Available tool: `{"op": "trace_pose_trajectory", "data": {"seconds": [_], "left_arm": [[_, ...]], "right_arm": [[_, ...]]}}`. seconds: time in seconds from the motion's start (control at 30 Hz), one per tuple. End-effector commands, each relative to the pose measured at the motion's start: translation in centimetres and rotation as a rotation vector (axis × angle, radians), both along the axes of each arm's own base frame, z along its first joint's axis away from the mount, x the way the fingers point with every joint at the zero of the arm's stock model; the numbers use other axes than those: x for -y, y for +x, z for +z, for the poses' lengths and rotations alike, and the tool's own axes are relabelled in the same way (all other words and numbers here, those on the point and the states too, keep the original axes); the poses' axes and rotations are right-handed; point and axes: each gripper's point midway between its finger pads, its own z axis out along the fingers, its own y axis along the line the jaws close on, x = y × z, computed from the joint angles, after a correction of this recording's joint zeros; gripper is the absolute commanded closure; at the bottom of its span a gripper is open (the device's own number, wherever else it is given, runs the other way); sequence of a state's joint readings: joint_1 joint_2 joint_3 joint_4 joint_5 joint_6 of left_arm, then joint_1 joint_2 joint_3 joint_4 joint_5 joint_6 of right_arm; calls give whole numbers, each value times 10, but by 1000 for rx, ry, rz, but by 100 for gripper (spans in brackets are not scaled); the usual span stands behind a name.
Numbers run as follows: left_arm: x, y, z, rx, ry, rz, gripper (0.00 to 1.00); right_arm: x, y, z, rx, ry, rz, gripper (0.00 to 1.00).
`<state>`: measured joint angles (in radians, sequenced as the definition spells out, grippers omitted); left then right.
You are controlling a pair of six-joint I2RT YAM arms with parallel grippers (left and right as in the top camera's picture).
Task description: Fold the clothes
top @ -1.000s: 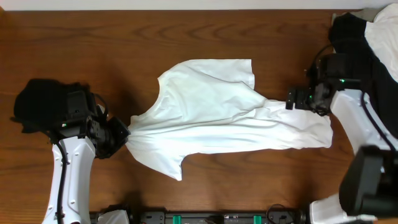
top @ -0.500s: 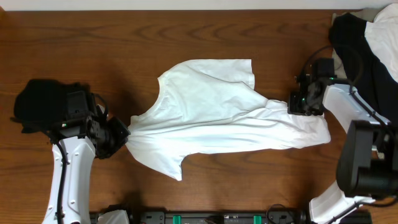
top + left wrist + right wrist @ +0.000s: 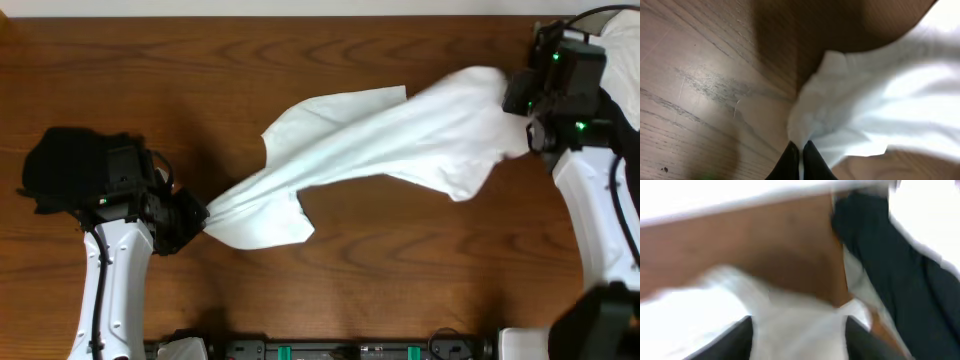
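Observation:
The white T-shirt (image 3: pixel 400 140) is stretched in a slanted band across the wooden table (image 3: pixel 420 290), from near left to far right. My left gripper (image 3: pixel 203 218) is shut on its left end low at the table; the left wrist view shows the black fingertips (image 3: pixel 790 162) pinching a fold of white cloth (image 3: pixel 880 105). My right gripper (image 3: pixel 518 98) is opening and has let go of the other end, raised near the far right. The blurred right wrist view shows white cloth (image 3: pixel 715 300) between my dark fingers (image 3: pixel 740 335). No green print shows.
A pile of black and white clothes (image 3: pixel 612 60) lies at the far right corner; it also shows in the right wrist view (image 3: pixel 890 255). A black garment (image 3: pixel 60 170) lies by the left arm. The table's far edge (image 3: pixel 300 12) runs along the top.
My right gripper has lifted the shirt's right end and carried it up and to the far right. The shirt went from lying spread to a taut slanted band. The left gripper stayed put.

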<state>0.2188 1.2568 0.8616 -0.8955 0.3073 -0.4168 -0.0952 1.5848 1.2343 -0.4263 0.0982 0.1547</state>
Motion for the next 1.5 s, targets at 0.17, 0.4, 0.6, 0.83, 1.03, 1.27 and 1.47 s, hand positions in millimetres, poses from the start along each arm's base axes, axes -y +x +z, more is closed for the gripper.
{"op": "trace_pose_trajectory", "data": {"seconds": [0.17, 0.4, 0.6, 0.83, 1.03, 1.27, 1.47], "left_arm": [[-2, 0, 1, 0, 17, -16, 94], [-2, 0, 2, 1, 17, -16, 94], [-2, 1, 2, 5, 18, -16, 94], [-2, 1, 2, 3, 17, -16, 93], [-2, 1, 2, 4, 18, -16, 93], [-2, 1, 2, 5, 20, -23, 93], [-2, 1, 2, 5, 20, -23, 93]], "right_arm": [[9, -49, -69, -309, 20, -89, 27], [-36, -83, -78, -457, 132, 147, 31], [-77, -120, -106, -596, 130, 357, 32], [-89, -136, -143, -621, 73, 352, 33], [-74, -145, -158, -634, 33, 261, 33], [-84, -139, -166, -581, 77, 289, 33], [-85, -131, -168, -535, 76, 293, 34]]}}
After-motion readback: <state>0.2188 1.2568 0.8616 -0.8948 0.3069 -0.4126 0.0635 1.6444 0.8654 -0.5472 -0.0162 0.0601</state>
